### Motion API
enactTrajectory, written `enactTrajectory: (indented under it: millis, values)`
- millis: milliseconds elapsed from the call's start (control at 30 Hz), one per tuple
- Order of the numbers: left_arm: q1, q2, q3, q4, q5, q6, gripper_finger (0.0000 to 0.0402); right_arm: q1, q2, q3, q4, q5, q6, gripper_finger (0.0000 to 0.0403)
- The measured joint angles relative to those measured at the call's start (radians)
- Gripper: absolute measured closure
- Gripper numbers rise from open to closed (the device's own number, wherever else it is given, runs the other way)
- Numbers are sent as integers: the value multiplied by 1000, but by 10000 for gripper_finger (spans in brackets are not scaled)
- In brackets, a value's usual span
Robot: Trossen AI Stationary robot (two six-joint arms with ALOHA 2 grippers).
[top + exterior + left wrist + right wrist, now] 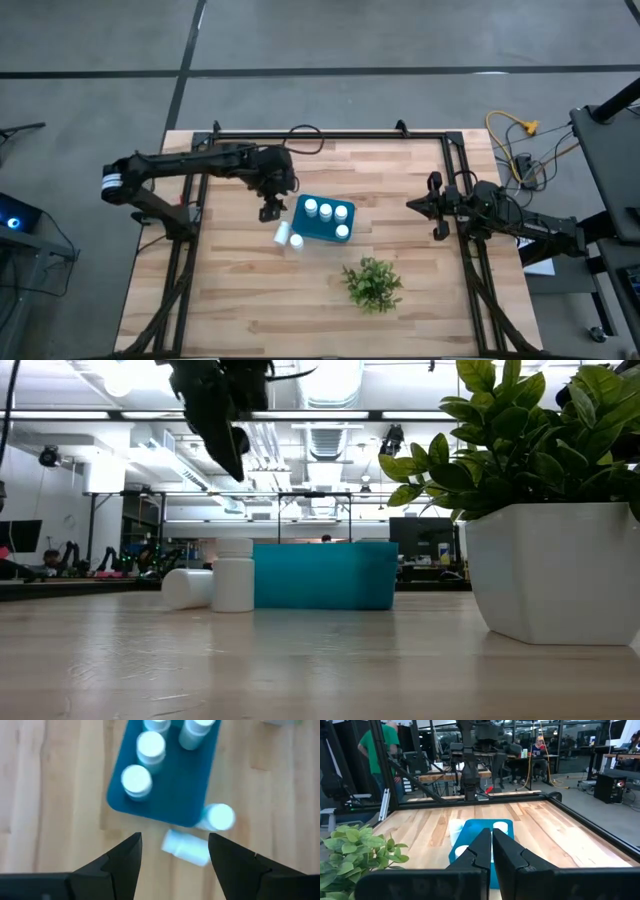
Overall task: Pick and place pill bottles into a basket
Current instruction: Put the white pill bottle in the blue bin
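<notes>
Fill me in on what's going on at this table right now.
The robot is sorting pill bottles into the teal basket. Four bottles stand in it already. Two are outside, beside its left end: one upright bottle and one lying bottle. The left gripper hovers open and empty above those two, with the lying one between its fingers in the wrist view. The right gripper waits shut at the table's right edge. A potted plant stands nearby.

White pill bottles [325, 211], a teal-blue basket [322, 229], a green plant [372, 284] in a white pot [548, 570], a pale striped wooden desk [250, 290].
</notes>
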Motion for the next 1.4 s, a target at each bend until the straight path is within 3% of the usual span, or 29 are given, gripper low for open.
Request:
enactTrajectory:
  millis: [333,667,900,1133,1400]
  values:
    - [-102,-27,-56,-7,1,-228,191,0,0,0,0,0,0,394]
    - [-117,-26,-123,-17,-2,-562,191,0,0,0,0,0,0,394]
    - [-137,-19,-124,-9,-78,-779,191,0,0,0,0,0,0,394]
    - [-160,26,-141,-47,-127,-836,192,0,0,0,0,0,0,394]
    - [-178,121,-167,-43,-38,-787,187,0,0,0,0,0,0,394]
